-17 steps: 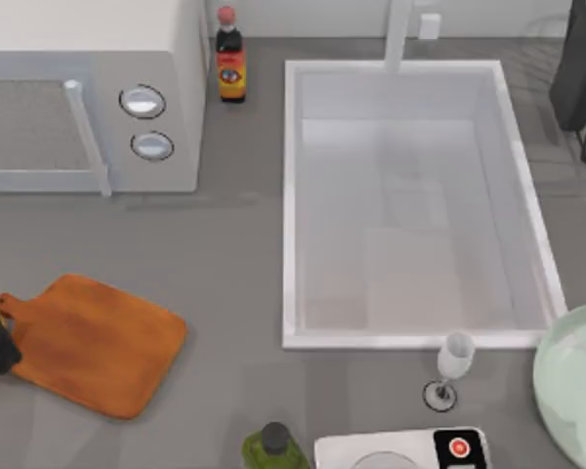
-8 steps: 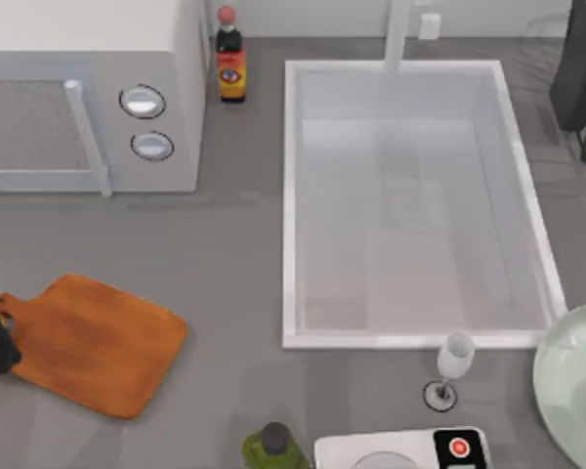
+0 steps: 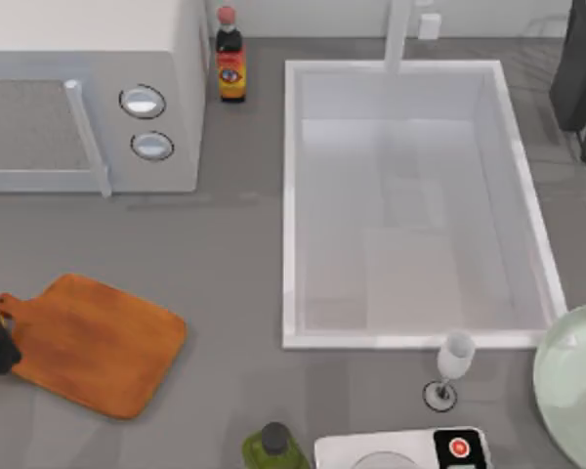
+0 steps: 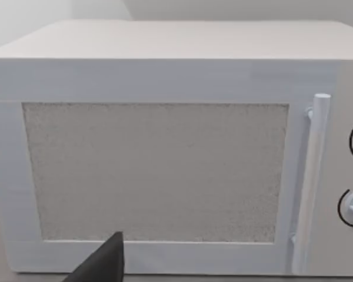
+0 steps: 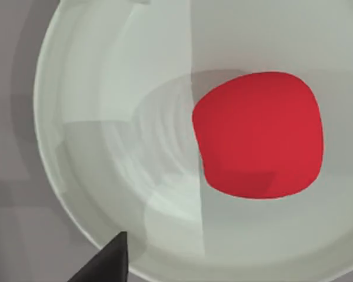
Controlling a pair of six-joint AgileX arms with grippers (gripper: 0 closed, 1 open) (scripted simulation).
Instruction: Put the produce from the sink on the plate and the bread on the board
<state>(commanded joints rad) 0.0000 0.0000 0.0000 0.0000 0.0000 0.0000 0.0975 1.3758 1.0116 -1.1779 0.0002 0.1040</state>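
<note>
Small glossy red fruit [image 5: 257,135] lies on the round pale-green plate [image 5: 94,147] — produce step looks done; bread next; claw states I cannot tell.

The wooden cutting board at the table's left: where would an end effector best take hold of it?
By the short handle at the cutting board's upper-left corner, probably from above. The board lies flat on the table, and the handle is its narrowest part.
</note>
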